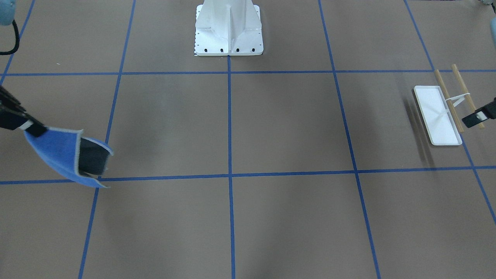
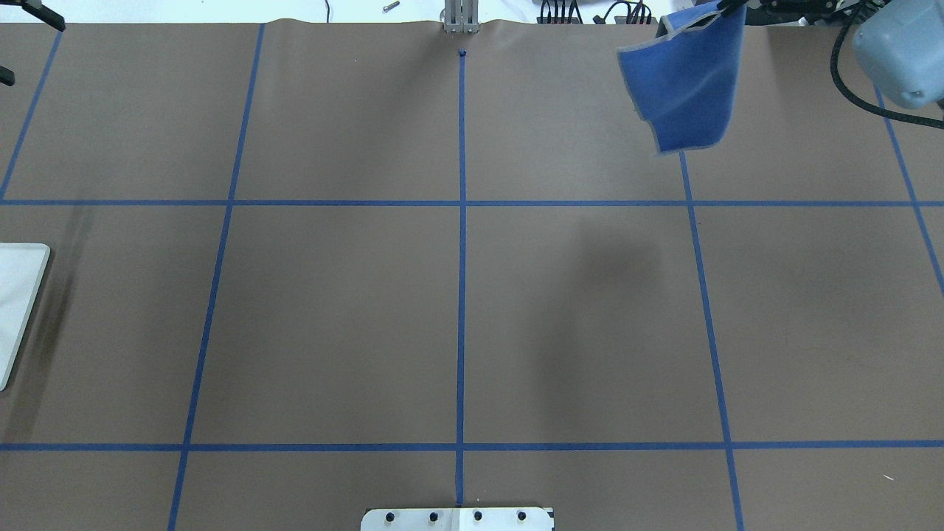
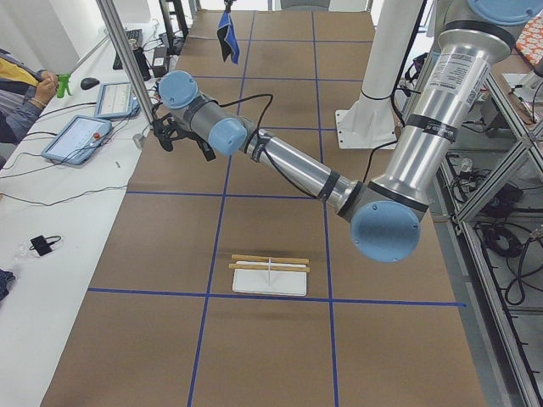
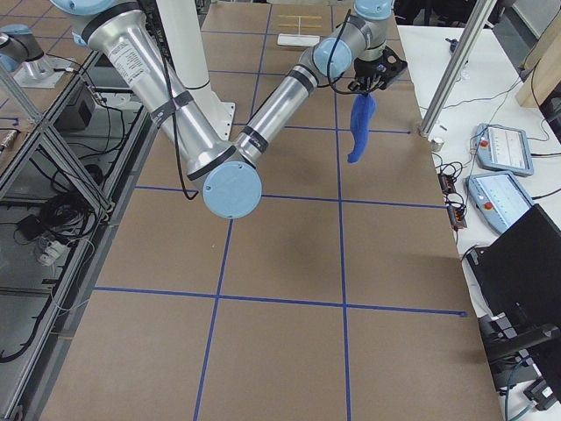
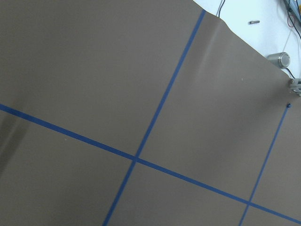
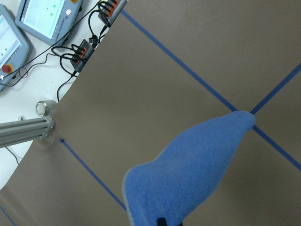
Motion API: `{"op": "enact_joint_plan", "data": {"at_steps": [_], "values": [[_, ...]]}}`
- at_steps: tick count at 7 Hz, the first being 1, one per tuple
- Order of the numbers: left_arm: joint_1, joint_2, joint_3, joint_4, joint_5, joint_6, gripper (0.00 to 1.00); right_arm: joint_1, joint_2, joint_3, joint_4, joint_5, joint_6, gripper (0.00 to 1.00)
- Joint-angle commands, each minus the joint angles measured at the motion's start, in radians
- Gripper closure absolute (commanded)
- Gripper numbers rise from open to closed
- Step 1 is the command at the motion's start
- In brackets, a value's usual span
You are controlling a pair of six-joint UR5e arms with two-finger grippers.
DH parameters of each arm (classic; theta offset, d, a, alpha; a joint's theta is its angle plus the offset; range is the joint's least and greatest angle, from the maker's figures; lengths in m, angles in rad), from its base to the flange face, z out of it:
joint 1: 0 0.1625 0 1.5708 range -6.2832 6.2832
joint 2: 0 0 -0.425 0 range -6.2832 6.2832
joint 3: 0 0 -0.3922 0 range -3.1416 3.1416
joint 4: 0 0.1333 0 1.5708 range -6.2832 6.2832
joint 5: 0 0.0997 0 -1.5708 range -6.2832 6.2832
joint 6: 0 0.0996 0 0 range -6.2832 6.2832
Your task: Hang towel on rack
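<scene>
The towel (image 1: pixel 58 153) is blue with a dark grey back and a pale edge. It hangs by one corner from my right gripper (image 1: pixel 34 128), which is shut on it, high above the table at the far right edge in the overhead view (image 2: pixel 686 81). It fills the bottom of the right wrist view (image 6: pixel 188 181). The rack (image 1: pixel 440 116), a white tray with two wooden rods (image 1: pixel 463 95), stands on the table's left side. My left gripper (image 3: pixel 168 136) is empty and hovers above the table beyond the rack. One of its fingers (image 1: pixel 477 117) shows beside the rods. In the overhead view its fingers stand apart.
The large white bolted pedestal (image 1: pixel 228 29) stands at the robot's side of the table. Tablets and cables (image 3: pixel 89 127) lie on the white bench past the far edge, beside a metal post (image 4: pixel 460 61). Blue tape lines cross the brown table (image 2: pixel 457 295).
</scene>
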Motion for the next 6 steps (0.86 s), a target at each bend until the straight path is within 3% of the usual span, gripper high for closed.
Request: {"op": "enact_joint_plan", "data": {"at_steps": [1,3,4,6], "values": [[0.052,-0.012,0.035,-0.2,0.0,-0.078,0.02,-0.122,0.107,-0.002,0.001,-0.122,0.164,1.0],[0.106,-0.062,0.041,-0.21,0.008,-0.293,0.02,-0.178,0.17,-0.006,0.001,-0.155,0.267,1.0],[0.12,-0.099,0.04,-0.211,0.008,-0.414,0.02,-0.227,0.204,-0.008,0.001,-0.217,0.327,1.0],[0.205,-0.234,0.032,-0.226,0.095,-0.886,0.02,-0.32,0.277,-0.015,0.001,-0.317,0.427,1.0]]}}
